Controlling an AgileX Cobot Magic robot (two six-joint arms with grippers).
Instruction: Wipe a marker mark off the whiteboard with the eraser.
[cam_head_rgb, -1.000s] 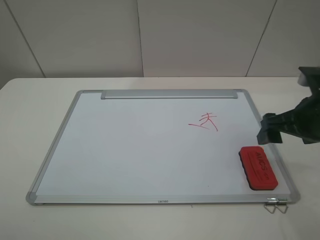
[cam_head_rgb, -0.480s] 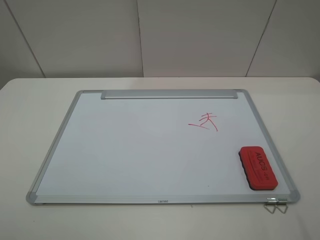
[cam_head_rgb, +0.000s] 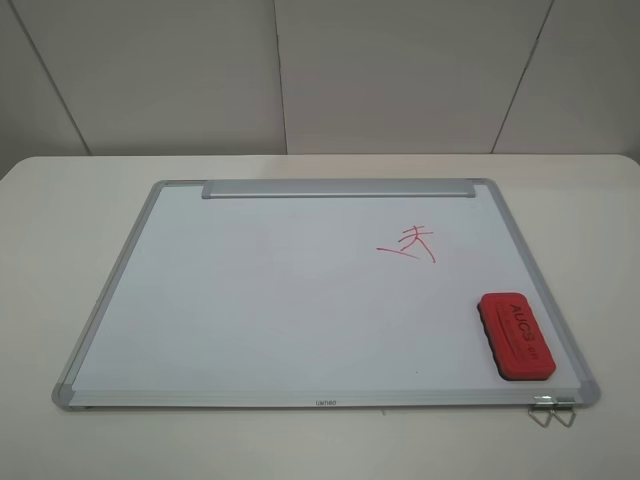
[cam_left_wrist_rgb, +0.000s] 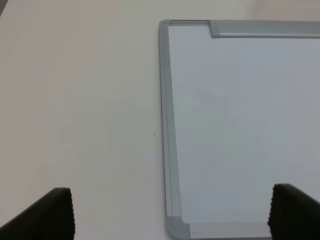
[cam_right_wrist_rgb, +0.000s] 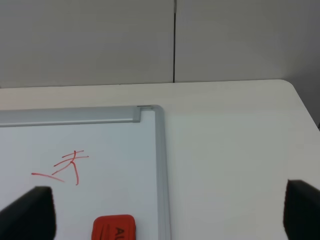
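Whiteboard (cam_head_rgb: 250, 300): flat on worktop (cam_head_rgb: 60, 220). Eraser (cam_right_wrist_rgb: 114, 227): felt down, ahead of right pincer (cam_right_wrist_rgb: 170, 212), spread wide, drawn up and away. Marker mark (cam_right_wrist_rgb: 62, 167): beyond eraser, unwiped. Left pincer (cam_left_wrist_rgb: 170, 212): wide, empty, facing the board's left edge.

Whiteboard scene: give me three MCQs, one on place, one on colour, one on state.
1. Where is the eraser?
A. on the whiteboard, near its right edge
B. on the tray strip
C. off the board, on the table

2. What colour is the mark?
A. blue
B. red
C. black

3. What state is the mark in?
A. wiped away
B. half smeared
C. intact

Key: A, the eraser lies inside the frame by the near right corner; B, the strokes are red; C, the lines are crisp and the eraser lies apart from them.
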